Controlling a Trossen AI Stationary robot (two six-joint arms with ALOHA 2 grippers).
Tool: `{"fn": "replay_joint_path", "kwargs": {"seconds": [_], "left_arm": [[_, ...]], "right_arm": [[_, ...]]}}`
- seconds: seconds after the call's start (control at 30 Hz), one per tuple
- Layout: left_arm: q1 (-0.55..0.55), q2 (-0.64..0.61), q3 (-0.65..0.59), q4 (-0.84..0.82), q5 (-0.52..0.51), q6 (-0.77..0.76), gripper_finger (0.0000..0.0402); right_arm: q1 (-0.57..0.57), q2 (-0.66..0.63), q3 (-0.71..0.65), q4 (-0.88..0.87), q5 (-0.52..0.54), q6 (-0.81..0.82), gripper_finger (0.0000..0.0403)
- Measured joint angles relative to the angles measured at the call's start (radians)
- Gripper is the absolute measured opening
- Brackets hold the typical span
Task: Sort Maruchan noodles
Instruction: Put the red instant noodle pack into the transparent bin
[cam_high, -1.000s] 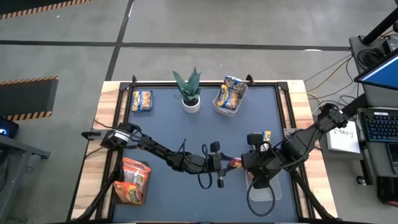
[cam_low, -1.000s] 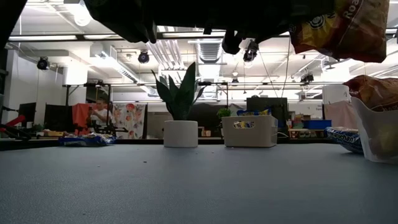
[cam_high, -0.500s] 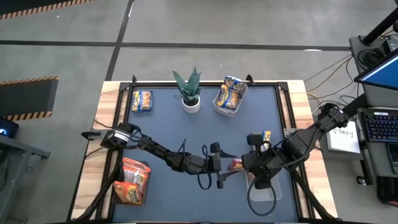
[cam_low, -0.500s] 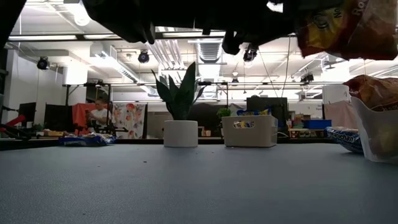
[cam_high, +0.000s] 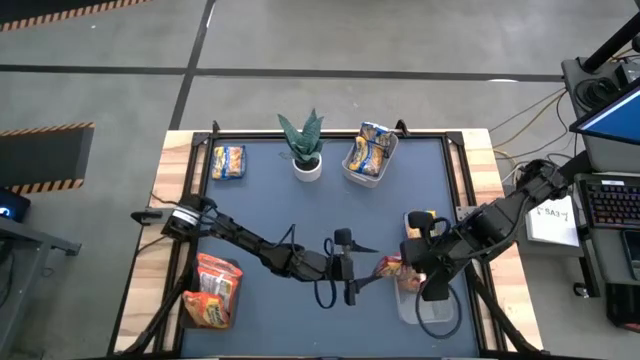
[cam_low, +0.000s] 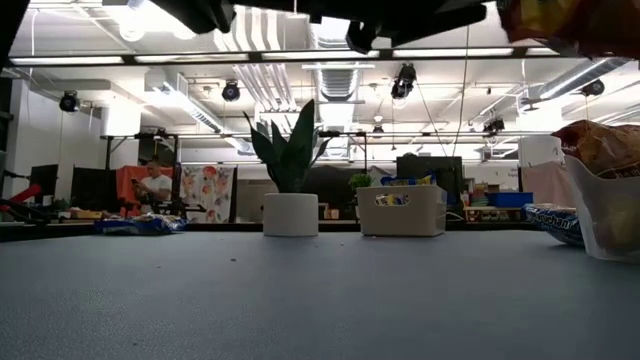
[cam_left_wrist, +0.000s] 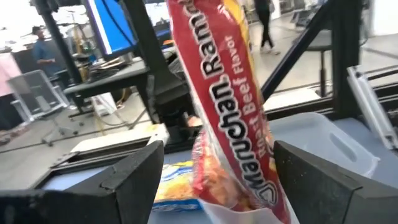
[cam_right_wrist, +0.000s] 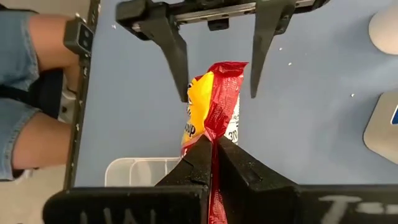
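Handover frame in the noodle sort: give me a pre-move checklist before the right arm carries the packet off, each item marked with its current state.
1. Right hand shut on the red Maruchan packet: ok, its fingers pinch the packet's edge.
2. Left hand released: ok, its fingers stand open on either side of the packet, not touching it.
3. Packet clear of the table: ok, it hangs in the air between the two hands.
4. Clear bin under the right arm free to receive: cannot tell, the arm covers much of it.
5. Bin near the left arm already holds orange-red packets: ok.
6. Plant out of the arms' way: ok, it stands at the far edge.
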Motion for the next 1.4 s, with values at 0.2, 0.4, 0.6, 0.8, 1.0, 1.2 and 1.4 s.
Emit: {"fn": "replay_joint_path", "kwargs": {"seconds": [0.2,0.4,0.6,0.8,1.0,1.2,1.4], "left_arm": [[0.000,-0.052,-0.002,-0.134,-0.062,0.014,0.0284],[0.000,-0.095,-0.003,-0.205,-0.063,0.039,0.0284],[0.000,-0.121,-0.003,-0.255,-0.063,0.069,0.0284],[0.000,-0.128,-0.003,-0.269,-0.079,0.070,0.0284],[0.000,-0.130,-0.003,-0.282,-0.119,0.070,0.0284],[0.000,-0.142,-0.003,-0.296,-0.142,0.077,0.0284],[0.000,-0.152,-0.003,-0.305,-0.220,0.095,0.0284]], "right_arm": [[0.002,-0.031,0.001,0.022,-0.075,0.031,0.0008],[0.031,-0.041,0.001,0.085,-0.149,0.091,0.0008],[0.080,-0.032,0.001,0.076,-0.165,0.193,0.0008],[0.142,-0.011,-0.004,0.074,-0.164,0.296,0.0008],[0.191,-0.004,-0.059,0.074,-0.165,0.390,0.0008],[0.215,-0.004,-0.125,0.077,-0.158,0.443,0.0008],[0.216,-0.004,-0.207,0.077,-0.158,0.442,0.0008]]}}
